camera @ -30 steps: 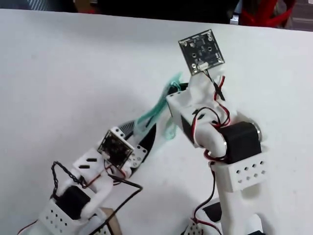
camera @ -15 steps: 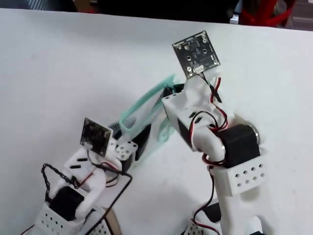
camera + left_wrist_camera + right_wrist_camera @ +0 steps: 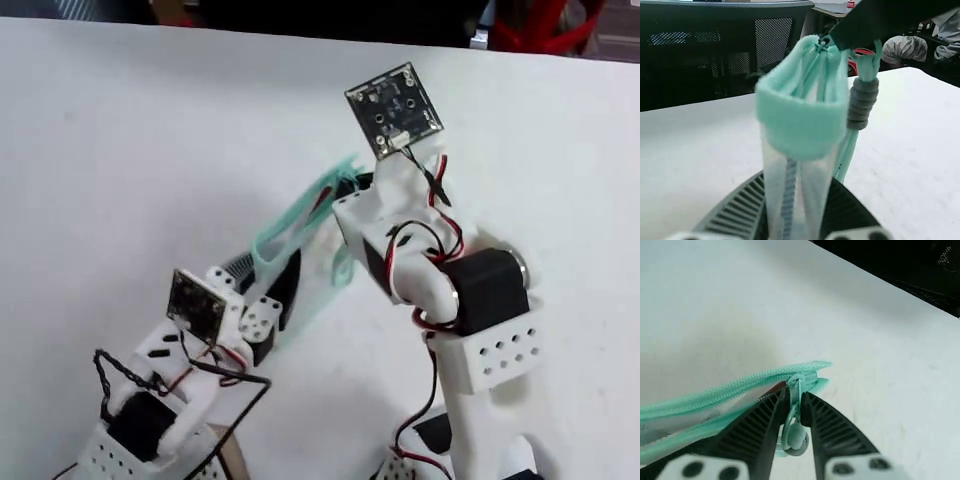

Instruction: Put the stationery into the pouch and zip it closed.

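The mint-green pouch (image 3: 290,225) is being held above the desk (image 3: 140,140) between the two arms. One end is being clamped in the left gripper (image 3: 792,205), and the zipper pull (image 3: 796,390) at the other end is being pinched by the closed right gripper (image 3: 795,396). A reddish item (image 3: 774,388) is being glimpsed through the translucent wall, so the loading is being judged done. With the slider (image 3: 800,378) sitting near the pouch's end, the zipping is being judged only at its start. The teeth are not yet meshed along the full length: the mouth is still gaping open between the two grippers, and the contents are not being made out clearly enough to identify.
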### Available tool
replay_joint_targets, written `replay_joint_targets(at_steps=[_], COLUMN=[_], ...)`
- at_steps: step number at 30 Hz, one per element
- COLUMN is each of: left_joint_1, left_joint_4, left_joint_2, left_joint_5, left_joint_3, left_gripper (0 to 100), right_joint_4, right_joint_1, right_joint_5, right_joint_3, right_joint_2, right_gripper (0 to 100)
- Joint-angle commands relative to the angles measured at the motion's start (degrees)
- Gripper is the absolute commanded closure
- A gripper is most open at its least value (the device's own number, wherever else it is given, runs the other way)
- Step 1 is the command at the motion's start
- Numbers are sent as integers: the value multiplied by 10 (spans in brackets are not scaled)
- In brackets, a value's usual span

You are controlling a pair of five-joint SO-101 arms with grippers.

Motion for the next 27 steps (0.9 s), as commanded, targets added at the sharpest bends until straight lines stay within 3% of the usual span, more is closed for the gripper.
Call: replay_joint_targets(at_steps=[1,9,22,27], left_joint_1=[25,22,22,22], left_joint_4=[-25,-25,-22,-22], left_joint_2=[-9,-9,-9,-9], left_joint_5=[-4,-4,-12,-36], left_joint_3=[0,0,0,-1], left_gripper=[978,978,978,978], right_joint_4=[20,139,169,169], right_joint_1=[-30,-166,-176,-255], right_joint_5=[20,53,55,74], right_joint_3=[-21,-164,-107,-78], right_joint_2=[-11,-5,19,17], right_gripper=[979,979,979,979])
